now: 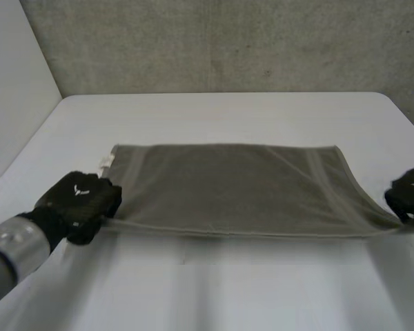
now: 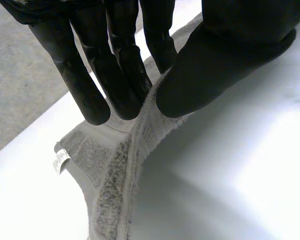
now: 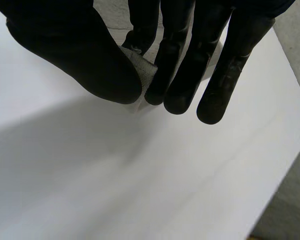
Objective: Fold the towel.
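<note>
A grey-brown towel (image 1: 228, 186) is stretched across the middle of the white table (image 1: 221, 289), its near edge lifted off the surface. My left hand (image 1: 79, 200) pinches the towel's near left corner. In the left wrist view the thumb (image 2: 215, 65) and fingers (image 2: 125, 75) squeeze the towel edge (image 2: 115, 175), and a white label (image 2: 60, 162) sticks out beside it. My right hand (image 1: 410, 193) pinches the near right corner. In the right wrist view the towel corner (image 3: 140, 70) sits between the thumb (image 3: 90, 55) and fingers (image 3: 185, 65).
The table's far edge meets a grey concrete wall (image 1: 228, 41). A light wall (image 1: 14, 89) runs along the left side. Bare tabletop lies in front of the towel and beyond it.
</note>
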